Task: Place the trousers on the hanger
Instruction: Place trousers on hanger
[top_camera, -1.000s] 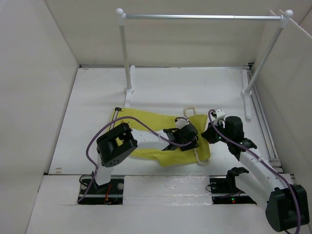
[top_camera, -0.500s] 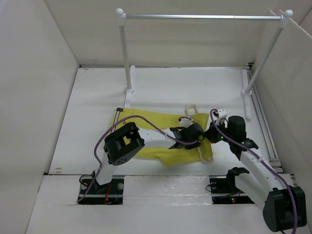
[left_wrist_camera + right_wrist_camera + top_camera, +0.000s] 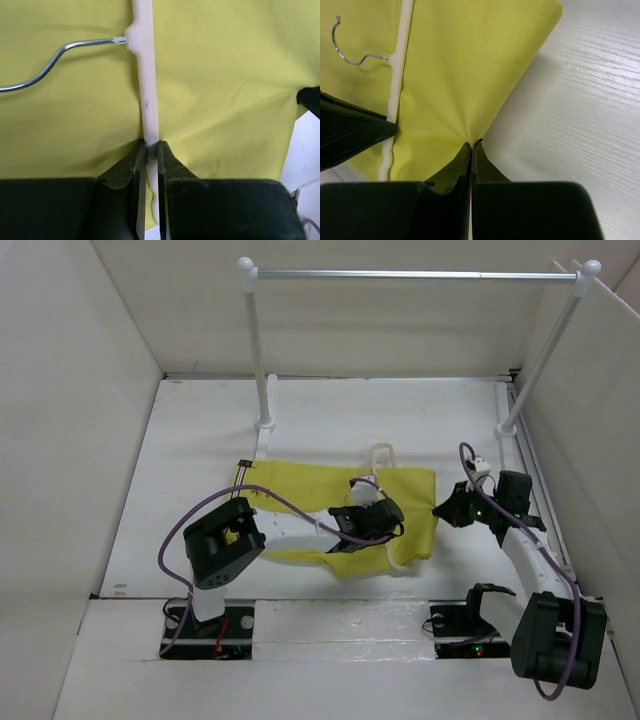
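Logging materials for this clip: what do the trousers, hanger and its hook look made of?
The trousers: matte woven cloth, possibly cotton; fine weave, soft creases. The hanger: smooth cream plastic, probably; moulded bulge at the joint. The hook: shiny bare metal wire.

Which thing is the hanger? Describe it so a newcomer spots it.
On the white table, find the yellow trousers spread in front of the silver rail. The hanger lies across them, pinched by the left gripper: a thin cream-white bar with a slim metal hook, unlike the rail's thick upright posts.
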`<move>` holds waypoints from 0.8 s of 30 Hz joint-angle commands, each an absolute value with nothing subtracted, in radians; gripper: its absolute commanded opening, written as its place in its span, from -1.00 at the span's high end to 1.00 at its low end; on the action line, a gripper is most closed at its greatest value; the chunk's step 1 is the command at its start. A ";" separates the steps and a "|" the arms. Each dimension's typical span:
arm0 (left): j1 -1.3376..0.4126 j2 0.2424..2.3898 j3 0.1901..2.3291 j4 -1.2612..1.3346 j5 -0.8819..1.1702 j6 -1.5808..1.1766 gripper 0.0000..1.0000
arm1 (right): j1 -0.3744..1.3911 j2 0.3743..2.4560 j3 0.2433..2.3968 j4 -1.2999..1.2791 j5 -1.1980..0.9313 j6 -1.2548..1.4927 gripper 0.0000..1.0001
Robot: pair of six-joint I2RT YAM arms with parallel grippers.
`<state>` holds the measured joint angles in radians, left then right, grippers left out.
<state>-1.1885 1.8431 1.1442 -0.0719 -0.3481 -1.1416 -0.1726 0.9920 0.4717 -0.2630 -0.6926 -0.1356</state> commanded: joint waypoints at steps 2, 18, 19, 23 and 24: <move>-1.172 1.796 1.103 -0.348 -0.529 -1.013 1.00 | -0.307 0.991 0.600 -0.239 -0.765 -0.219 1.00; -1.101 1.821 1.076 -0.393 -0.479 -0.894 1.00 | -0.448 1.080 0.819 -0.264 -0.819 -0.124 1.00; -1.089 1.783 1.062 -0.384 -0.480 -0.888 1.00 | -0.448 1.097 0.825 -0.294 -0.807 -0.149 1.00; -1.054 1.738 1.043 -0.411 -0.498 -0.874 1.00 | -0.495 1.164 0.789 -0.252 -0.750 -0.199 1.00; -1.045 1.729 1.037 -0.414 -0.508 -0.871 1.00 | -0.509 1.176 0.782 -0.232 -0.750 -0.199 1.00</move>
<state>-1.1027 1.7710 1.0958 -0.1501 -0.3721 -0.9611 -0.4286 1.1751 0.7383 -0.4210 -0.8589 -0.1352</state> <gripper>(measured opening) 0.037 0.013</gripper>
